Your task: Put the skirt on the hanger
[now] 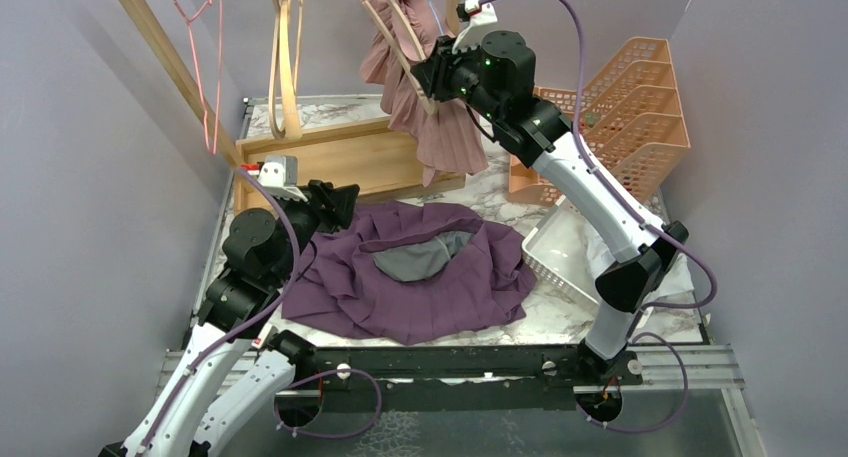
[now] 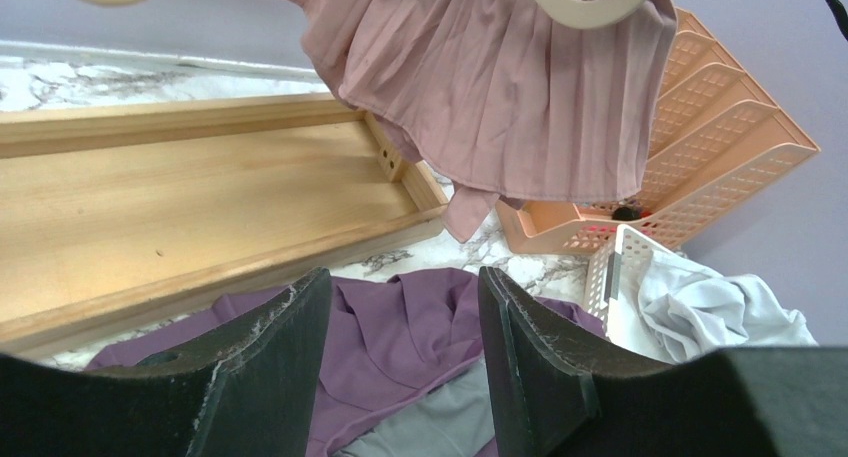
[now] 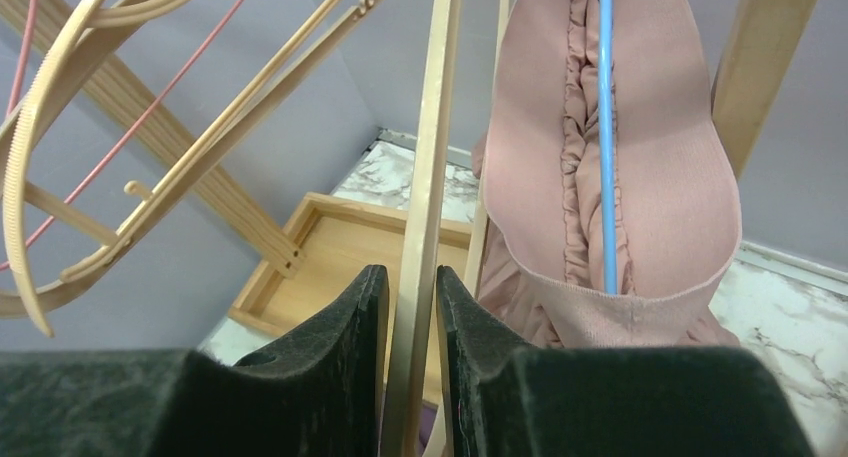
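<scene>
Top external view: at left, we see the left gripper (image 1: 335, 202) hovering with jaws apart and empty over the left edge of the purple skirt (image 1: 420, 297). The skirt lies crumpled on the marble table (image 1: 500, 192), its grey lining showing. Right of centre, the right gripper (image 1: 428, 75) is clamped on a wooden hanger (image 3: 425, 177) up at the wooden rack (image 1: 150, 27), just beside a hanging pink skirt (image 1: 445, 127).

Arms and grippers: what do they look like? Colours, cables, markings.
Left arm and right arm: white link shells, black joints, purple cables looped alongside, a white camera mount at each wrist. Green lights on the right arm's wrist. Left gripper: black fingers, edges scuffed white. Right gripper: dark, foam-textured pads.
</scene>
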Tool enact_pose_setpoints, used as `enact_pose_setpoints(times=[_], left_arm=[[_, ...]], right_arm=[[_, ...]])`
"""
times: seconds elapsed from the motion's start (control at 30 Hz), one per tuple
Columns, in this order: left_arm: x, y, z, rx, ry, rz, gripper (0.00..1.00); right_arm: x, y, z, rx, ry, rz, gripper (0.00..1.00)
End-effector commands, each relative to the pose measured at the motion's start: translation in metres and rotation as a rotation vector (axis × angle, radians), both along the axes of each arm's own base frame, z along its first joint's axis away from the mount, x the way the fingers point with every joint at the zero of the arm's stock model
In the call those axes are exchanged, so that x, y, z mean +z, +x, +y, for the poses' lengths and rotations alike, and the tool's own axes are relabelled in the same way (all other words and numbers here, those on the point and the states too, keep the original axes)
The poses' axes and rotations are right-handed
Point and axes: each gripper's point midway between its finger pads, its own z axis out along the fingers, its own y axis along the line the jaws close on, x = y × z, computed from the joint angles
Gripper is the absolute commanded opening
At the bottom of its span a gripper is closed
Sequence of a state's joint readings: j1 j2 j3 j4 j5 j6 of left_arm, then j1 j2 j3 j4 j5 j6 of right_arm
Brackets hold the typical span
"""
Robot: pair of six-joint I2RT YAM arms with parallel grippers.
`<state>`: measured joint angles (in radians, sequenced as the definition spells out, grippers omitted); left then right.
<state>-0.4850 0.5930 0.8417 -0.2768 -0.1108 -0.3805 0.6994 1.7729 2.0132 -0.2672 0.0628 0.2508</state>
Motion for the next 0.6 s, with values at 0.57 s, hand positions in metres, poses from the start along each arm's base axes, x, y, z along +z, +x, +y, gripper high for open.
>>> enact_pose_setpoints(times=[0.57], left_arm=[[0.089,0.017,0.024,0.142,0.041,-0.150,0.59]], right_arm=[[0.075,-0.026,-0.020,0.008,0.071,-0.263,0.01]])
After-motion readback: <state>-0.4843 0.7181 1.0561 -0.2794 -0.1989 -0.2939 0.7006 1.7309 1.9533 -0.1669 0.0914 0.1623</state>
